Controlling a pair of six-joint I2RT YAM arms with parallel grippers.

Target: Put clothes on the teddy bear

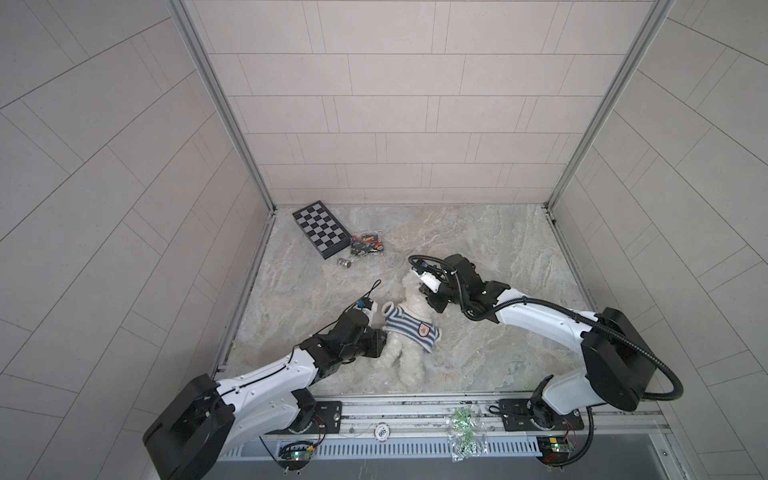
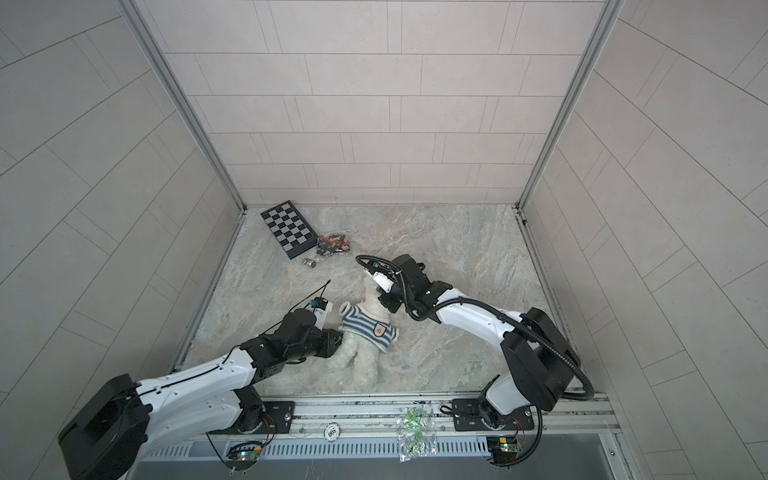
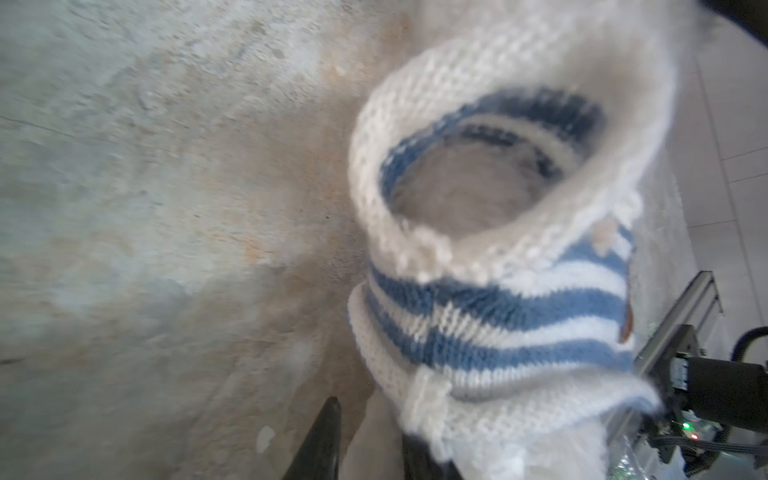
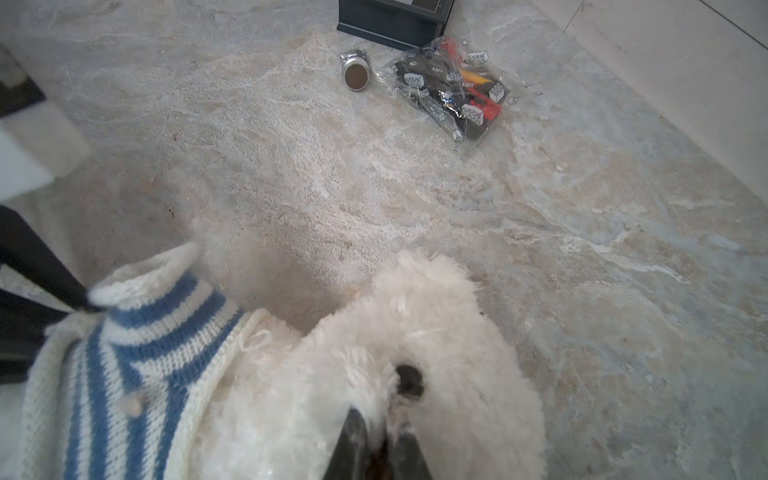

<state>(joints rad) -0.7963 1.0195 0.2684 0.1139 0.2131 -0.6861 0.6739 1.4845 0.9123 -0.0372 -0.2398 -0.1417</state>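
Sleeve-threading looks to us like the step in hand; the teddy bear lies mid-bench, head toward the far wall, with the striped shirt over its torso, yet one sleeve stands hollow, no arm in it; the left gripper sits at the shirt's edge by the bear's side, jaws parted around white plush, though we cannot tell whether they grip; the right gripper rests on the head, jaws nearly together in the fur, hold likewise unclear; next, we judge, the hidden arm must be fed out through that cuff with the head held steady.
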